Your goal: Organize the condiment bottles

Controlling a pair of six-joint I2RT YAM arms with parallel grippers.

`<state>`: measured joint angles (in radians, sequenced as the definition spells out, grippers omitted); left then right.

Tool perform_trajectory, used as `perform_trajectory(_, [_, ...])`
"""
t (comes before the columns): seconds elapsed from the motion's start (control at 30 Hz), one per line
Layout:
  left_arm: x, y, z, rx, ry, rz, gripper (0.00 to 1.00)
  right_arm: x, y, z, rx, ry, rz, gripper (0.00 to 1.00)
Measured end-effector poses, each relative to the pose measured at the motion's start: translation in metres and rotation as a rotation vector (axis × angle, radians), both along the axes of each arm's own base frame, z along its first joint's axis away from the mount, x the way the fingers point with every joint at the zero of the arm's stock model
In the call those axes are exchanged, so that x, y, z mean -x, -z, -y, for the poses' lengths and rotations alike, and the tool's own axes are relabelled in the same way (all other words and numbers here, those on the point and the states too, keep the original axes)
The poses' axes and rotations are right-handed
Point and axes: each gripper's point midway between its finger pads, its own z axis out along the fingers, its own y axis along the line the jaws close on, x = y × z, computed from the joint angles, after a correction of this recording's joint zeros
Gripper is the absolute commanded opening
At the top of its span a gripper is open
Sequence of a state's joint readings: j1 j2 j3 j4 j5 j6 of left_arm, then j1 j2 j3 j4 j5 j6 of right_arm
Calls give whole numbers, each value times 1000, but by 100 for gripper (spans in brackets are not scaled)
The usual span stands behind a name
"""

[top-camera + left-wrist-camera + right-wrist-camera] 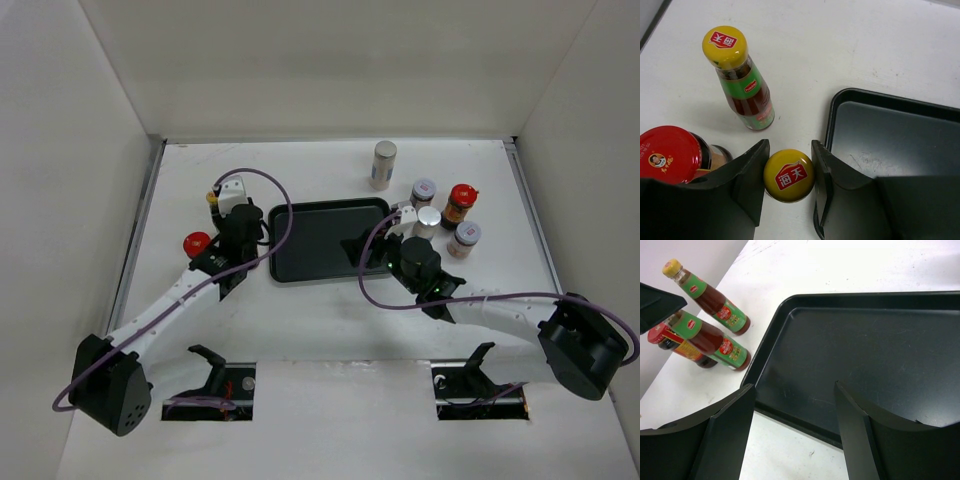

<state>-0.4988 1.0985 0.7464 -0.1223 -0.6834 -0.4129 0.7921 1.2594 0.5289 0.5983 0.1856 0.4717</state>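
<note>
Left wrist view has the left end effector (789, 145) straddling a yellow-capped sauce bottle (789, 176), whether pinching I cannot tell; I'd lift straight, minding the tray (832, 120) just to its right.

Overhead view faces down; 2 close wrist views share the tray (865, 350).

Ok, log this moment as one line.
left gripper: fingers astride yellow-capped sauce bottle, grip unconfirmed | right gripper: open, empty, at black tray edge | stage: no bottle in tray yet
</note>
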Motion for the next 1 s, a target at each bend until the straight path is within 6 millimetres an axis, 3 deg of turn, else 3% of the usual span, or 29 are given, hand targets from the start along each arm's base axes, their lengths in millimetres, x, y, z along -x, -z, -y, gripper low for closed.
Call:
perform_trajectory(0.2, [2,-9,4,-52,19,3,15,0,0,0,-3,2,-2,71])
perform_trajectory(0.4, [-8,-43,11,-68,21,63,15,-3,0,3,-5,11,-4,71])
perform_trajectory(0.63, [-34,-71,50,-60,84,113,15,-6,-2,7,-17,24,-5,71])
perform_trajectory(0.8, [-59,-59,82,-39,148,117,15,-9,-8,12,-34,39,1,72])
perform_trajectory(1.0, [-81,-28,92,-32,183,78,15,-10,-10,13,-42,45,0,72])
